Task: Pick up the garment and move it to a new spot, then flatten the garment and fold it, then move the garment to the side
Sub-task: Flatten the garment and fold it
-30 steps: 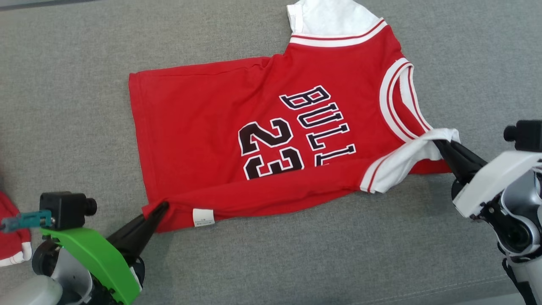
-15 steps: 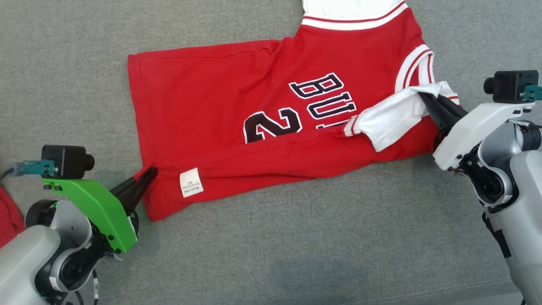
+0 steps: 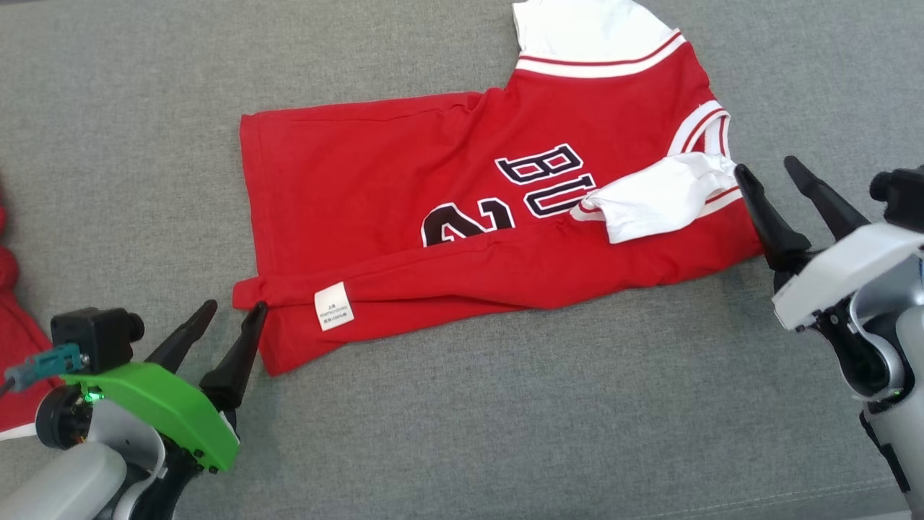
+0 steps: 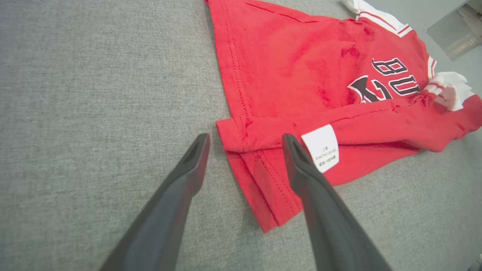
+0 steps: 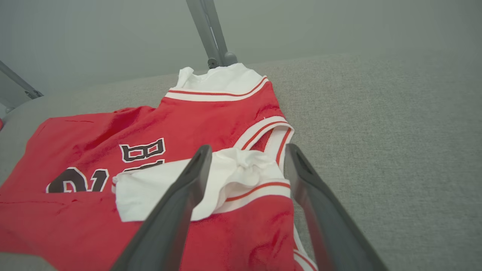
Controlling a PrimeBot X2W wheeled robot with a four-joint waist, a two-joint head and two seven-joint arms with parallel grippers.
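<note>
Well, in the head view a red cotton jersey with white sleeves and black lettering (image 3: 404, 202) is lying spread on the grey woven fabric surface (image 3: 505, 433). Its near long edge is lying doubled over onto the front, covering the lower part of the number. A small white care label (image 3: 334, 306) is showing on that fold, close to the hem. One white sleeve with red trim (image 3: 650, 198) is lying folded across the letters. The green-shelled left gripper (image 3: 236, 305) is sitting at the hem's near corner, its two dark fingers spread apart and holding nothing, with one tip right at the cloth's edge. The white-shelled right gripper (image 3: 765, 165) is sitting just beside the collar end, fingers likewise parted and empty. Another red cloth (image 3: 14, 339) is peeking in at the left edge, well apart from the jersey.

Looking along the left wrist view, the doubled hem corner is lying between the spread fingers. The right-hand one is crossing over the cloth beside the care label, and I cannot tell whether it is touching.

Along the right wrist view, the parted fingers are framing the crumpled white sleeve. Grey metal struts (image 5: 211, 34) are rising beyond the surface's far edge.
</note>
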